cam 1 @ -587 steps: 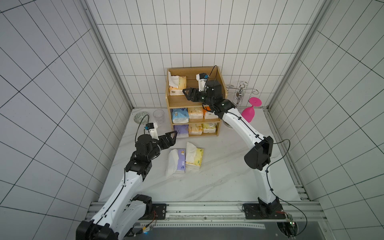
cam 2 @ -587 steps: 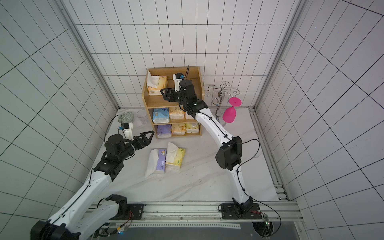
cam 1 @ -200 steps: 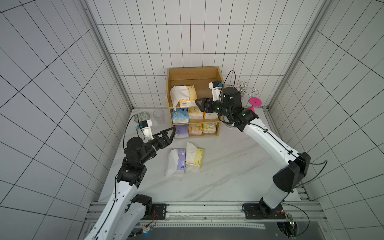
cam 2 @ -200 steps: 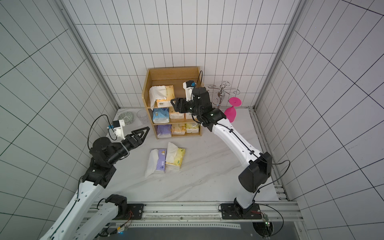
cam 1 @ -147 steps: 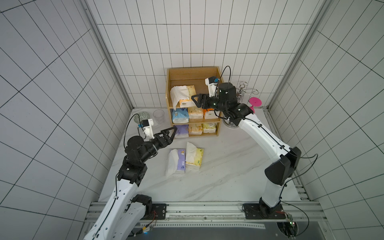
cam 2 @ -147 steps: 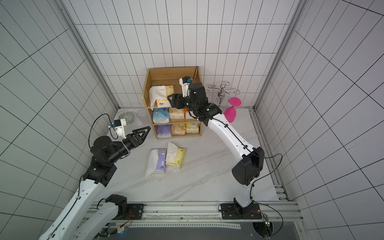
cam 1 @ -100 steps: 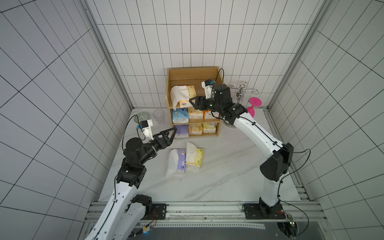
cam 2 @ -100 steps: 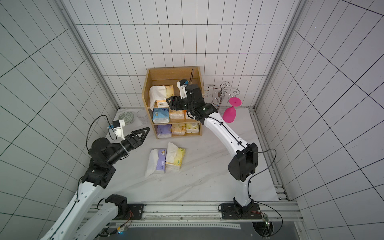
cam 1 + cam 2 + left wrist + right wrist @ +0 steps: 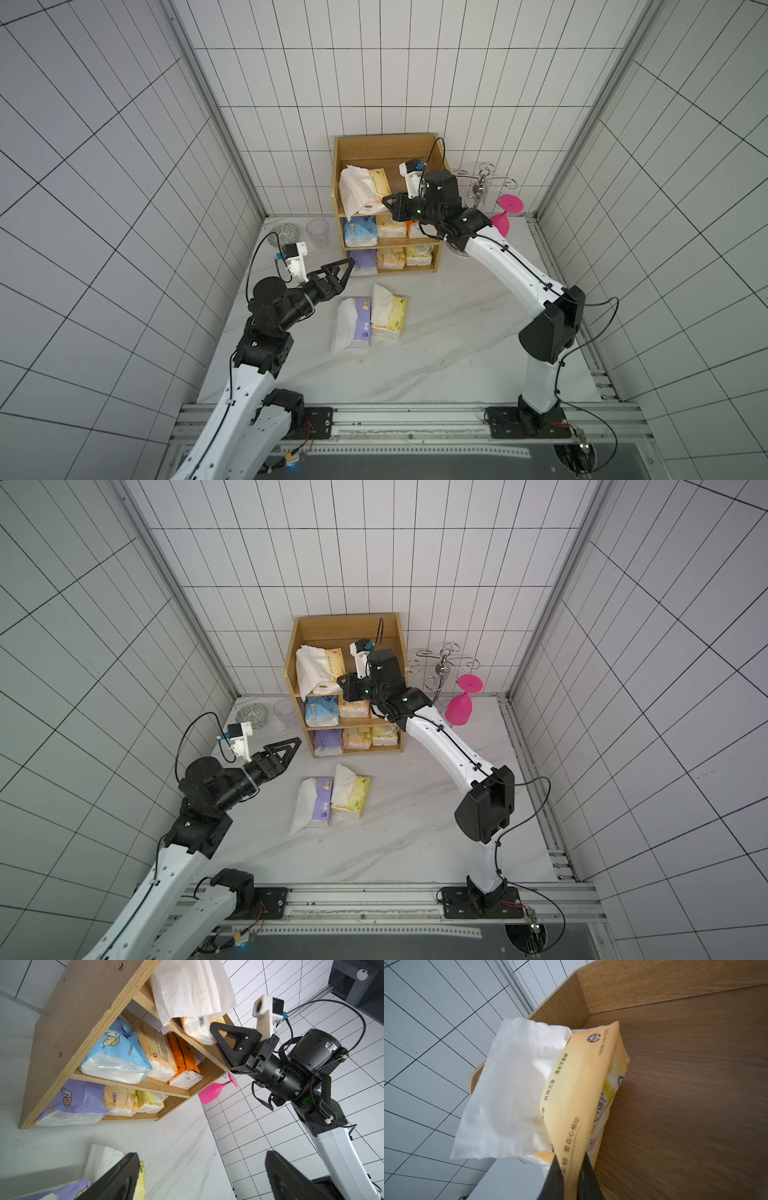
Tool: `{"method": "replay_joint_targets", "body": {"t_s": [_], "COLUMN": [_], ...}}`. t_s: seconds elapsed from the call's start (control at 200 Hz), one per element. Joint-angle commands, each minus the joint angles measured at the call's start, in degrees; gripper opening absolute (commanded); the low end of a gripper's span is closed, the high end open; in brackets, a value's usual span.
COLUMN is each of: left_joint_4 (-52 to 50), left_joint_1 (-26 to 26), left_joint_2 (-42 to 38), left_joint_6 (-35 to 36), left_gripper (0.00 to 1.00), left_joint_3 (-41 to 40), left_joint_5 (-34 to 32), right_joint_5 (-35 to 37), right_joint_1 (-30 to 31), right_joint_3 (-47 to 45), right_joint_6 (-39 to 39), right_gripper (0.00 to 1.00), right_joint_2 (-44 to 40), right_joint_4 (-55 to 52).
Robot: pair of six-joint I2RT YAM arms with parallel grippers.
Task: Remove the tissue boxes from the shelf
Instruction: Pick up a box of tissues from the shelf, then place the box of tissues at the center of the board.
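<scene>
The wooden shelf (image 9: 384, 140) (image 9: 347, 619) stands at the back wall. On its top tier lies a pale orange tissue pack (image 9: 376, 189) (image 9: 332, 663) (image 9: 581, 1084) with white tissue hanging out. My right gripper (image 9: 388, 203) (image 9: 341, 683) (image 9: 571, 1165) is shut on a pinched fold of that pack's wrapper at the shelf's front edge. A blue pack (image 9: 360, 229), a pale orange one and a bright orange one fill the middle tier. A purple pack (image 9: 362, 262) and two more fill the lowest. My left gripper (image 9: 347, 266) (image 9: 293, 744) (image 9: 201, 1153) hovers open and empty, left of the shelf.
A purple pack (image 9: 359, 322) and a yellow pack (image 9: 390, 316) lie on the table in front of the shelf. A pink wine glass (image 9: 500, 220) and a metal cup stand (image 9: 482, 187) are right of it. A clear glass (image 9: 317, 228) and a patterned bowl (image 9: 284, 230) are on its left.
My right gripper has shut on the top-tier pack's wrapper. The left arm has risen and turned a little.
</scene>
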Motion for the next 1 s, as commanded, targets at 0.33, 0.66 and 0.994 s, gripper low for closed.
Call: {"method": "replay_joint_targets", "body": {"t_s": [0.33, 0.66, 0.994], "left_joint_4": [-2.41, -4.7, -6.29], "left_joint_1": [-6.81, -9.17, -11.64], "left_joint_2": [-1.86, -4.17, -7.75], "left_joint_6": [3.84, 4.11, 3.13], "left_gripper": [0.98, 0.98, 0.98], "left_joint_3": [-3.16, -9.26, -14.34], "left_joint_5": [-6.67, -10.63, -14.9], "right_joint_5": [9.07, 16.6, 17.58], "right_joint_1": [4.37, 7.08, 8.03], "right_joint_3": [-36.69, -69.54, -91.8], "right_joint_6": [-1.52, 6.32, 15.39], "right_gripper": [0.0, 0.0, 0.0], "right_joint_2": [-32.15, -58.33, -72.56], "right_joint_4": [3.24, 1.84, 3.19]}}
